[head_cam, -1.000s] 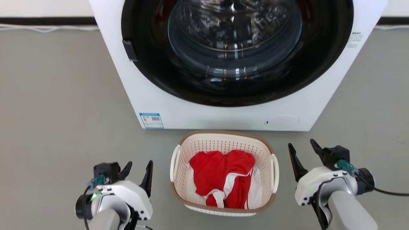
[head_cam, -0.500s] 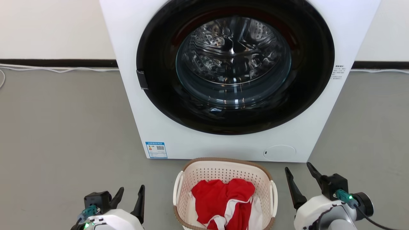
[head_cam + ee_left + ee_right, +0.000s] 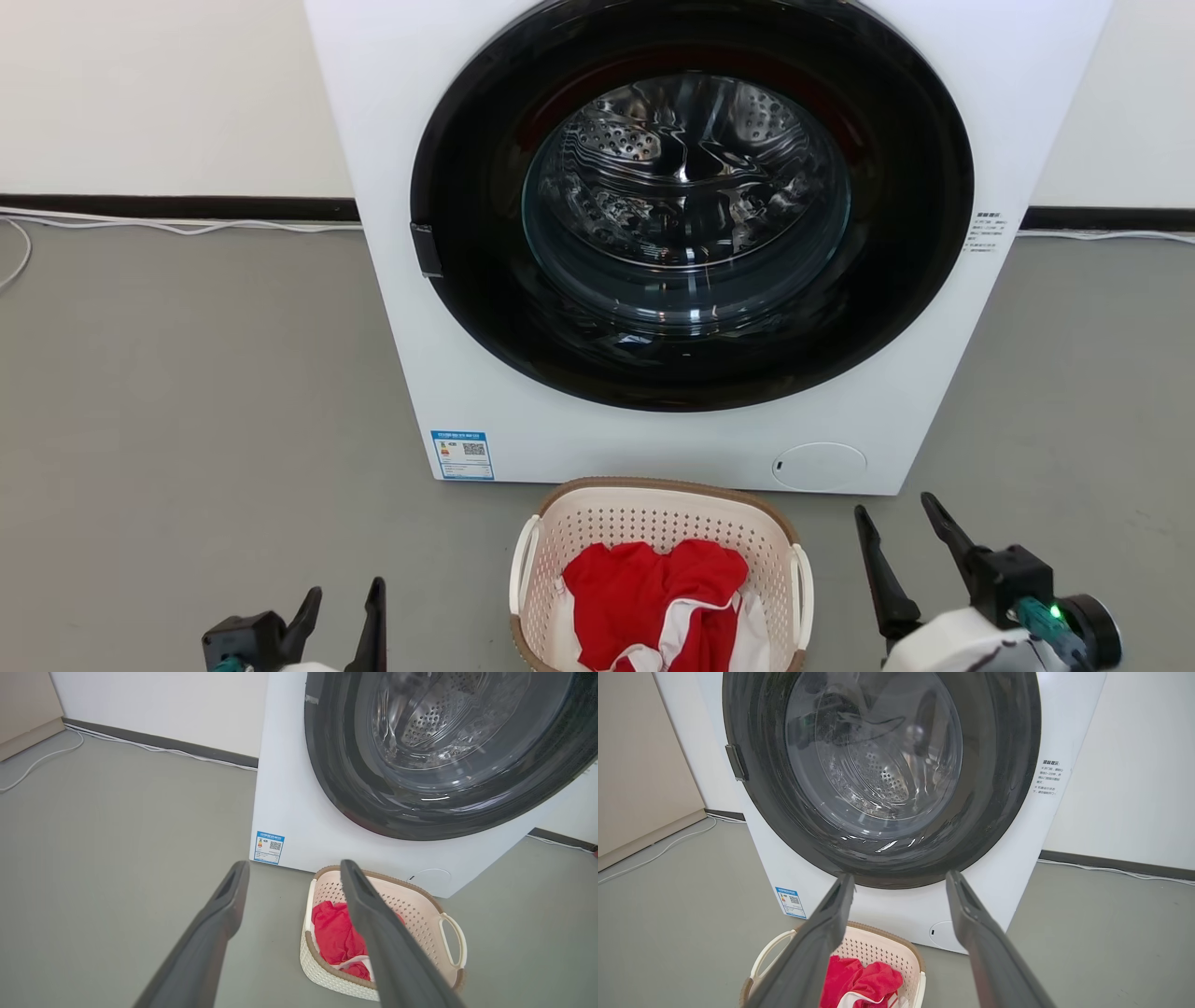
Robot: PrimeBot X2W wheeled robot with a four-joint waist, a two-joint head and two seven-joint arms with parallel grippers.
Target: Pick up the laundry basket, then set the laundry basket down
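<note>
While the laundry basket (image 3: 653,523) sits on the grey floor (image 3: 187,420) just in front of the washing machine (image 3: 467,373), the head view has the left end effector (image 3: 345,590) and right end effector (image 3: 893,506) flanking it, both spread wide and empty. Along the left wrist view, red clothing (image 3: 334,938) lies inside, probably a light load in stiff, smooth plastic. From the right wrist view, a white side handle (image 3: 762,953) looks the best hold, one per side, lifted level.

All views facing washing machine (image 3: 401,140)
</note>
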